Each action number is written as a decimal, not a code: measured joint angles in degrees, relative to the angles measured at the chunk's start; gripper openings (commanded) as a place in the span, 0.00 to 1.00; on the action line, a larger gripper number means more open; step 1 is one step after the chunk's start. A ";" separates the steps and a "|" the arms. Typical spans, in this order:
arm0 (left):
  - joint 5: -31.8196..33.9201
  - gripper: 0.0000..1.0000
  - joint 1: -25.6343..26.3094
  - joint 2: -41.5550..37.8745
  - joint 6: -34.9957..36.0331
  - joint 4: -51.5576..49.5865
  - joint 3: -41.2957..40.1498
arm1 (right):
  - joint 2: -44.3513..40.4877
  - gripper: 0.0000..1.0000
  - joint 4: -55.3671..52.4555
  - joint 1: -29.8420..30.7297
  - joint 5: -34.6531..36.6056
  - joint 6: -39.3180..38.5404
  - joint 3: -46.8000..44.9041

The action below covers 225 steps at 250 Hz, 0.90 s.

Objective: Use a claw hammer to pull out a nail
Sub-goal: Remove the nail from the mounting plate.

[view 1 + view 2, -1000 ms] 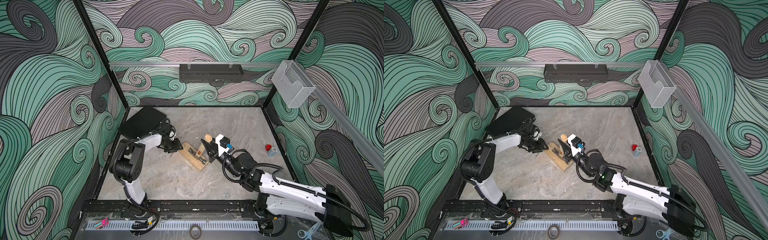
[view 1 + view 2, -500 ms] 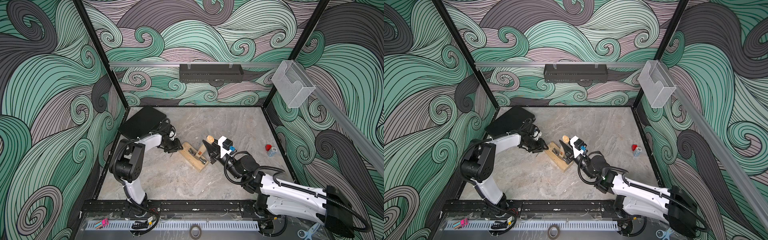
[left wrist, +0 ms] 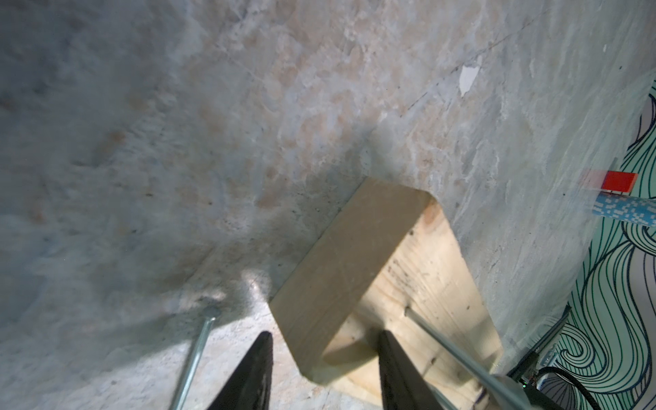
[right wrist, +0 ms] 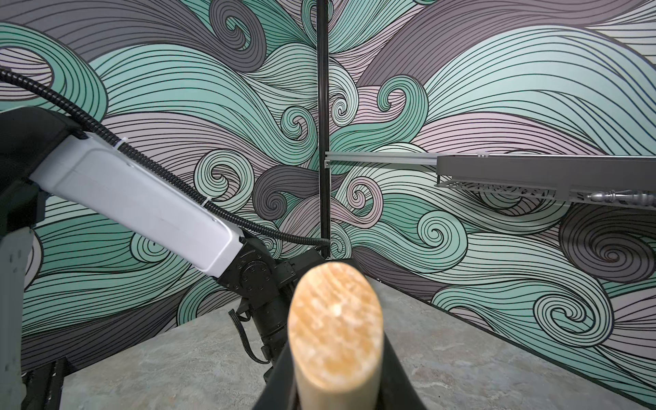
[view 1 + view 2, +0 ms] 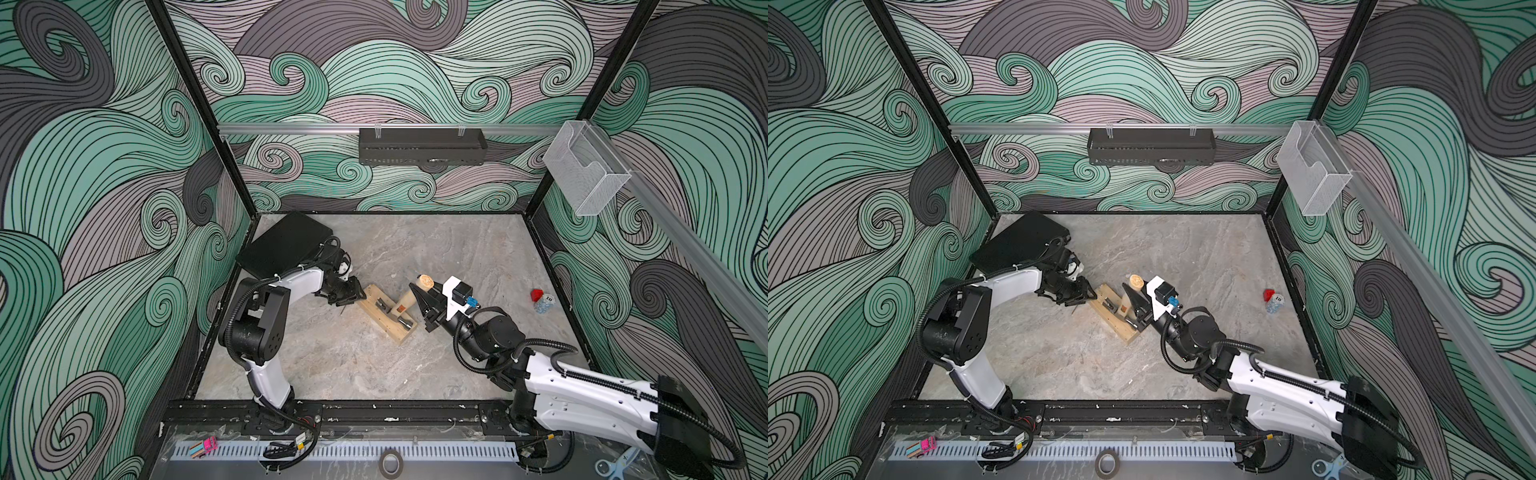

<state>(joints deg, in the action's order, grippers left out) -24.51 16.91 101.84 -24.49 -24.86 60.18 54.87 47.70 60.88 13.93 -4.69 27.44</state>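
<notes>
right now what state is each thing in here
hammer, head on the block, handle tilted up
wooden block, flat on the table
loose nail, lying on the table beside the block
left tool, jaws apart around the block's end, grip unclear
right tool, shut on the hammer handle

L arm [image 5: 297, 283], R arm [image 5: 582, 405]: white shells, black joints, black ribbed conduit zip-tied alongside. L end effector [image 3: 323, 369]: black tapered fingers [image 3: 257, 372]; round joint behind it has ring of screws. Behind R end effector [image 5: 419, 300]: white cam block w/ blue plug.
</notes>
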 measured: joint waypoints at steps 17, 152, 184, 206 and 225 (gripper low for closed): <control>0.02 0.46 0.02 -0.09 0.00 0.02 -0.02 | -0.17 0.00 -0.28 0.11 -0.44 0.33 0.00; -0.70 0.46 0.02 -7.13 2.27 1.44 -2.27 | 0.11 0.00 -16.35 0.39 -6.12 -0.13 8.22; -3.30 0.46 0.02 -12.33 3.78 3.54 -2.25 | 0.11 0.00 -19.50 0.42 -8.11 -0.70 11.56; -4.70 0.46 0.04 -15.56 4.90 5.14 -2.36 | -0.09 0.00 -21.77 0.50 -8.90 -0.70 14.38; -5.53 0.45 0.07 -19.23 5.46 7.78 -3.96 | -0.76 0.00 -24.37 0.57 -9.01 -0.66 16.96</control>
<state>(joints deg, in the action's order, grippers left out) -30.04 16.97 82.61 -19.03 -17.08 56.23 54.11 23.33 61.45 4.93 -5.34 44.40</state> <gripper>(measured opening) 0.456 0.253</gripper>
